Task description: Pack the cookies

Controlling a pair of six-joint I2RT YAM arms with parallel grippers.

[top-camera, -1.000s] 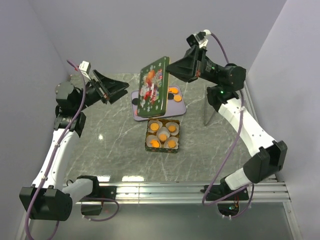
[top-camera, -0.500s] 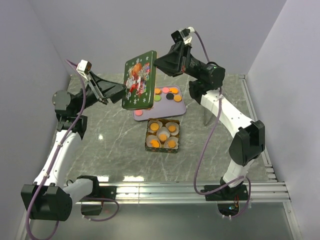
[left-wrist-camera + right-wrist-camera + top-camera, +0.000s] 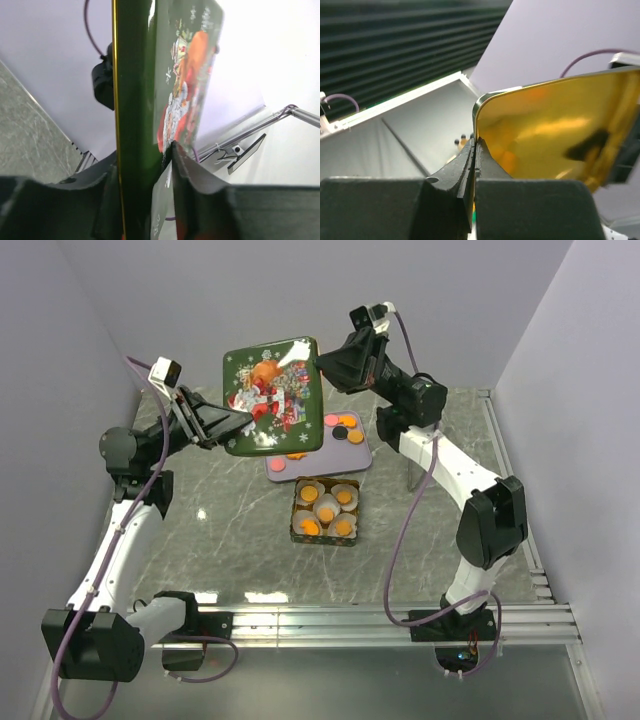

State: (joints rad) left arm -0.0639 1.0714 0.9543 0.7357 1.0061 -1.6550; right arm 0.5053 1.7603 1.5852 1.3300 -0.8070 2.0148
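A green tin lid (image 3: 272, 395) with a Christmas print hangs in the air over the table's back, held between both arms. My left gripper (image 3: 238, 422) is shut on its left edge; in the left wrist view the lid (image 3: 140, 100) stands between the fingers (image 3: 195, 175). My right gripper (image 3: 322, 362) pinches the lid's right rim, with the golden inside (image 3: 555, 130) beside the gripper (image 3: 476, 142). Below, the open tin (image 3: 296, 527) holds orange cookies (image 3: 325, 512) in white paper cups. More cookies (image 3: 356, 437), orange, black and pink, lie on a purple tray (image 3: 355, 457).
A thin metal stand (image 3: 412, 465) rises right of the tray. White walls close in the marble table (image 3: 220, 540) on the left, back and right. A metal rail (image 3: 350, 618) runs along the near edge by the arm bases.
The right gripper has carried the lid left, tilting its printed face toward the camera. The left gripper, open before, has closed on the lid's left edge.
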